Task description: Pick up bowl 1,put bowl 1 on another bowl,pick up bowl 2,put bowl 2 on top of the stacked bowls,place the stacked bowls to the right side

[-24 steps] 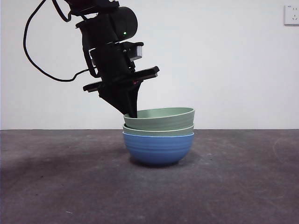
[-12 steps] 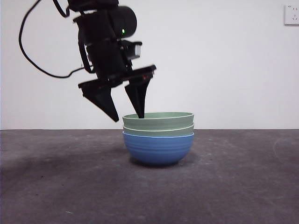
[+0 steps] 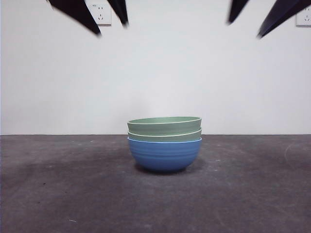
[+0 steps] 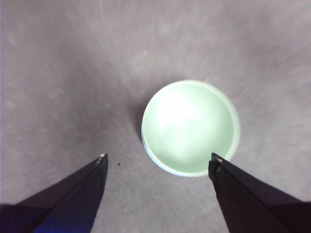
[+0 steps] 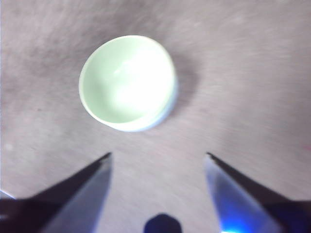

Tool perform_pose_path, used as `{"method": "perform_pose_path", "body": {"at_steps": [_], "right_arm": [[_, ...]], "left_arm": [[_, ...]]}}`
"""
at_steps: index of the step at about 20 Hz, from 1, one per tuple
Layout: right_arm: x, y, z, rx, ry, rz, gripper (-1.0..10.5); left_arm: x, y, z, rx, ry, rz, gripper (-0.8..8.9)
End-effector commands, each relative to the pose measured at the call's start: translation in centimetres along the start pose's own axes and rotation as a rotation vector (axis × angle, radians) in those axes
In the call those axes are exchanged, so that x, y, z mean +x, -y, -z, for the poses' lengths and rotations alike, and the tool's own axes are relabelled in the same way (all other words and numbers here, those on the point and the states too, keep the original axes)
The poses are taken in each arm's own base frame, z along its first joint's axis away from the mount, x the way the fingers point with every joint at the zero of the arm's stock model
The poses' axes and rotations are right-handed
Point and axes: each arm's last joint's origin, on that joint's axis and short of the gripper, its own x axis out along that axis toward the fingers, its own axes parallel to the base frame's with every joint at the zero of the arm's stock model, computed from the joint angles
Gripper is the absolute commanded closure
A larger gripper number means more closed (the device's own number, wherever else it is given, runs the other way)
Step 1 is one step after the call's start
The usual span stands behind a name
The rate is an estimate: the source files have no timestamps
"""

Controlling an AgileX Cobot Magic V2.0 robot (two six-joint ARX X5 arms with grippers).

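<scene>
The stacked bowls stand in the middle of the table: the blue ribbed bowl (image 3: 164, 154) at the bottom, a pale green bowl (image 3: 165, 136) nested in it, and a second pale green bowl (image 3: 164, 124) on top. From above, only the top green bowl (image 4: 190, 127) (image 5: 127, 81) shows its inside. My left gripper (image 4: 158, 156) is open, high over the table beside the stack. My right gripper (image 5: 158, 154) is open too, also high and off to the other side. In the front view, two pairs of black jaw tips (image 3: 112, 26) (image 3: 244, 29) hang at the top corners, far above the bowls.
The dark grey table (image 3: 58, 184) stretches to both sides of the stack. A white wall stands behind it, with a socket (image 3: 101, 13) at the upper left and another socket (image 3: 303, 14) at the upper right.
The gripper shut on the top green bowl's rim opened, let go and rose to the top left corner. The bowl settled level on the stack. A second gripper's tips appeared at the top right.
</scene>
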Motion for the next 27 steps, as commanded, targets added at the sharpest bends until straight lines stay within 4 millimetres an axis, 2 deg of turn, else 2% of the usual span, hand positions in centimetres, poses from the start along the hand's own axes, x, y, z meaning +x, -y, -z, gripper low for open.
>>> {"method": "perform_pose_path", "body": {"at_steps": [1,3,6,9,11,18,23,26,27], "right_arm": [[3.3,0.3,-1.1,0.053,-0.022,-0.053,5.2],[6.7,0.8,-1.9,0.109,-0.039,-0.06,5.1],[12.1,2.5,-2.0,0.18,-0.116,-0.024,5.1],[16.2,3.7,-1.4,0.215,-0.174,-0.003,5.1],[17.6,4.1,-1.2,0.242,-0.186,-0.036,5.1],[20.9,4.3,-0.4,0.289,-0.226,-0.089,5.2],[21.0,4.4,-0.4,0.284,-0.227,-0.09,8.3],[21.0,4.3,-0.4,0.282,-0.23,-0.114,9.6],[21.0,4.3,-0.4,0.282,-0.231,-0.124,9.6]], "left_arm": [[-3.5,0.2,0.8,0.021,0.049,0.0,4.63],[-6.3,0.3,1.7,0.025,0.075,0.002,4.63],[-9.5,0.4,3.2,0.041,0.097,0.003,4.64],[-11.3,0.5,3.9,0.048,0.13,0.007,4.64],[-11.7,0.5,4.1,0.048,0.138,0.008,4.64],[-11.9,0.5,4.3,0.047,0.128,0.007,4.64],[-11.9,0.5,4.3,0.047,0.128,0.006,4.64],[-11.8,0.5,4.3,0.048,0.129,0.006,4.64],[-11.8,0.5,4.2,0.048,0.13,0.006,4.64]]}}
